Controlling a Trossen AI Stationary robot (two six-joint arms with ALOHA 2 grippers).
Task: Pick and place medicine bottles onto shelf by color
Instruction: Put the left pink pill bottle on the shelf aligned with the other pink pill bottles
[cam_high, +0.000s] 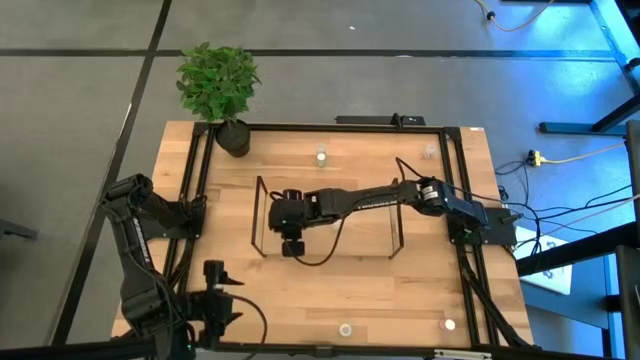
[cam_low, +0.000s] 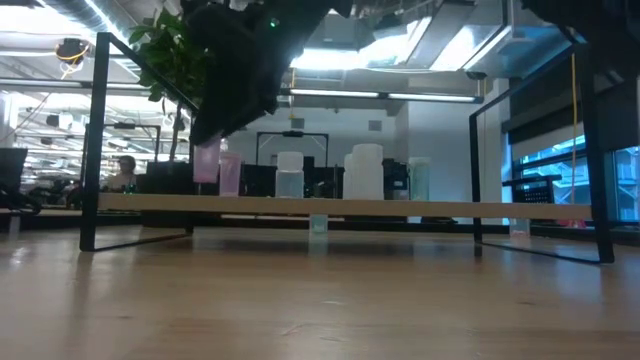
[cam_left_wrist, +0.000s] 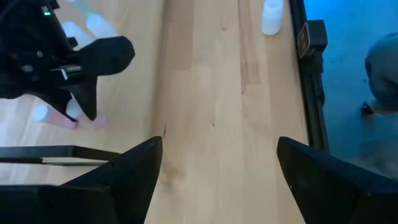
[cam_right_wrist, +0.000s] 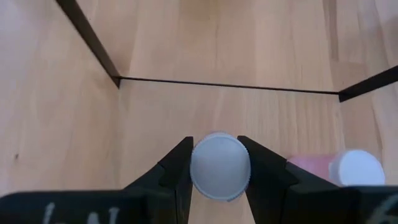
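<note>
- Bottles are sitting in several spots: the low view is showing about five on the shelf (cam_low: 340, 205) board, with two pink ones (cam_low: 230, 172) at the left of that row, a clear one and larger whitish ones toward the middle.
- One loose bottle (cam_high: 321, 155) is standing at the upper middle of the high view, beyond the shelf; two more (cam_high: 345, 329) are sitting near the lower edge, at middle and right, all well apart from each other.
- Shelf rods are framing the centre of the high view; bare wood is lying open on every side of them, up to the black frame (cam_high: 190, 190) along the table's edges.
- A plant (cam_high: 217, 82) is standing at the upper left corner of the table.
- Right gripper (cam_right_wrist: 219, 167) is clamping a bottle (cam_right_wrist: 219, 166) by its whitish cap, fingers pressing on both sides; a pink bottle (cam_right_wrist: 339, 168) is standing just beside it at the lower right of the wrist view.
- Right arm is reaching from the right side of the high view leftward over the shelf, its wrist over the shelf's left end.
- Left gripper (cam_left_wrist: 217, 180) is waiting at the lower left of the high view, fingers spread wide with nothing between them.
</note>
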